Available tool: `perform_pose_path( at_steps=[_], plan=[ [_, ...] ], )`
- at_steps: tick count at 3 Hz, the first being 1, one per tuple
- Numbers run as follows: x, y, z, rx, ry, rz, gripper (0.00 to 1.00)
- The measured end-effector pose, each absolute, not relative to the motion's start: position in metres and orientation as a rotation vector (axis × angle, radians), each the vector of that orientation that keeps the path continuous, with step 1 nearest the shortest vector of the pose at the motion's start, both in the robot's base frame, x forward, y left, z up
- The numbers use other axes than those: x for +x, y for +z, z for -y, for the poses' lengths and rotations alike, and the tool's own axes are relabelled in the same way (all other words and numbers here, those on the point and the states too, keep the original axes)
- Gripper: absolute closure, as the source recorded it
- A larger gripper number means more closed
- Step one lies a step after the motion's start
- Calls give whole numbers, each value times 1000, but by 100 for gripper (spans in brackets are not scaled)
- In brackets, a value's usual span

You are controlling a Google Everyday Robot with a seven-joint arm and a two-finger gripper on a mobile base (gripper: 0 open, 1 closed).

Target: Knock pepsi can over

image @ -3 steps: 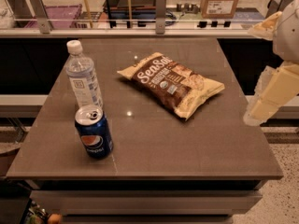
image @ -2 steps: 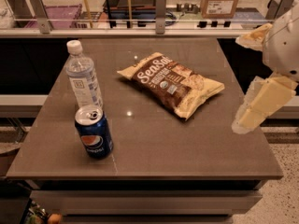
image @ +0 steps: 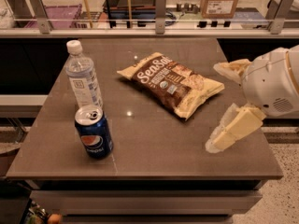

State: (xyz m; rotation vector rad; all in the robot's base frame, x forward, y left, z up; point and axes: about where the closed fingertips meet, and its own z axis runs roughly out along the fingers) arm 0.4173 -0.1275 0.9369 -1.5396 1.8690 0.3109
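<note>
The pepsi can [image: 94, 132], dark blue with a silver top and round logo, stands upright near the front left of the brown table [image: 154, 148]. My gripper [image: 214, 108] is at the table's right side, well to the right of the can and apart from it. Its two cream fingers are spread wide, one [image: 233, 129] pointing down-left over the table, the other [image: 231, 69] higher up beside the chip bag. It is open and holds nothing.
A clear water bottle [image: 84, 77] with a white cap stands just behind the can. A brown and cream chip bag [image: 170, 83] lies in the table's middle, between can and gripper. A railing and shelves [image: 159, 24] run behind the table.
My gripper has moved left and lower, from beyond the table's right edge to over its right part. The can, bottle and bag have not moved.
</note>
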Motion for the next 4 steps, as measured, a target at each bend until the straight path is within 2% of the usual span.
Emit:
perform_pose_path(
  at_steps=[4],
  plan=[
    [419, 925, 42, -1445, 691, -1482, 0]
  ],
)
